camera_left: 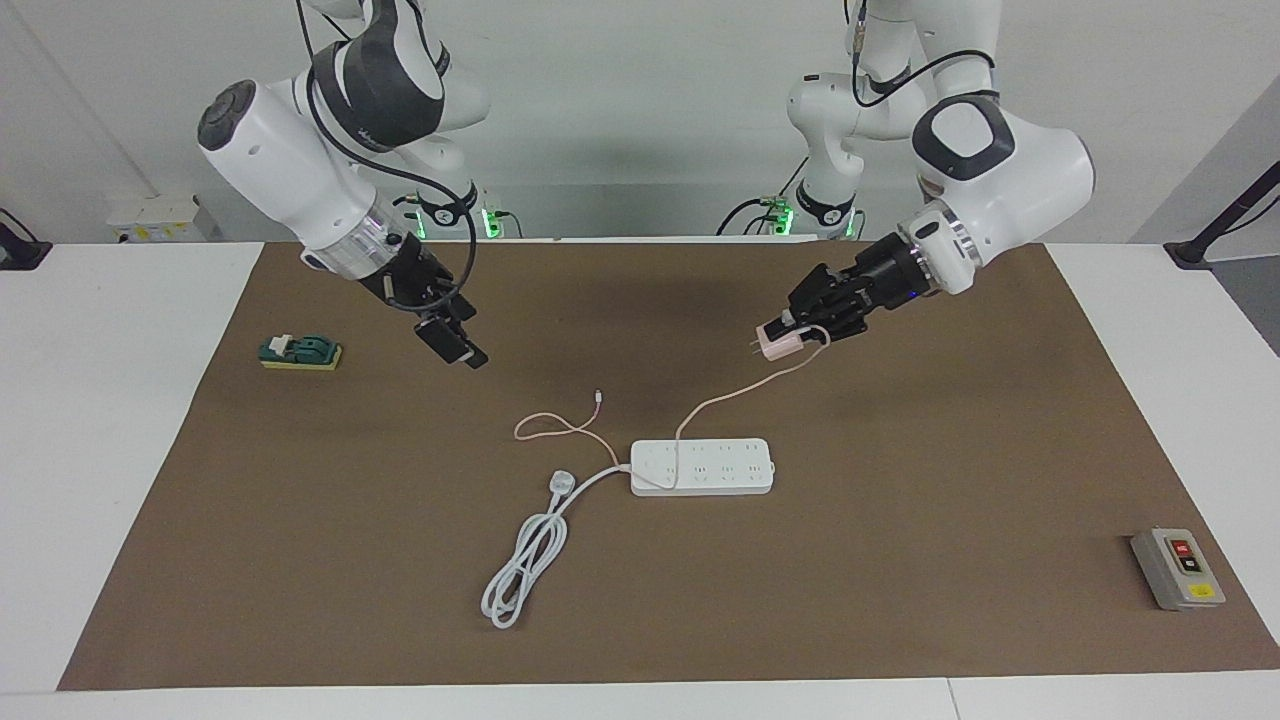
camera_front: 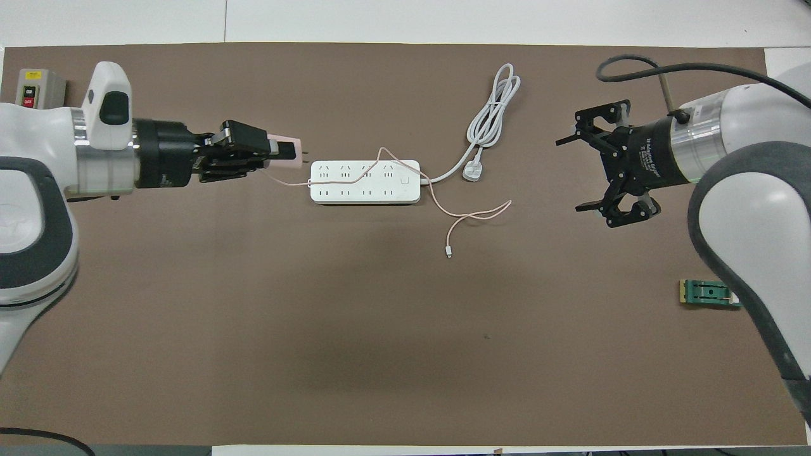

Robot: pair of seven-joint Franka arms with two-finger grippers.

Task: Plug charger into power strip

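The power strip (camera_left: 703,466) (camera_front: 365,182) lies flat in the middle of the brown mat, sockets up. Its thick white cord (camera_left: 525,565) (camera_front: 497,101) is coiled on the mat and ends in a white plug (camera_left: 562,483) (camera_front: 473,171). My left gripper (camera_left: 790,335) (camera_front: 279,150) is shut on the pink charger (camera_left: 778,345) (camera_front: 288,149) and holds it in the air, over the mat just off the strip's end toward the left arm's end of the table. The charger's prongs point sideways. Its pink cable (camera_left: 700,405) (camera_front: 469,215) trails across the strip. My right gripper (camera_left: 460,345) (camera_front: 580,172) is open and empty, raised over the mat.
A green and yellow block (camera_left: 300,352) (camera_front: 709,293) lies near the mat's edge at the right arm's end. A grey box with red and dark buttons and a yellow label (camera_left: 1177,568) (camera_front: 35,88) sits at the mat's corner at the left arm's end, farther from the robots than the strip.
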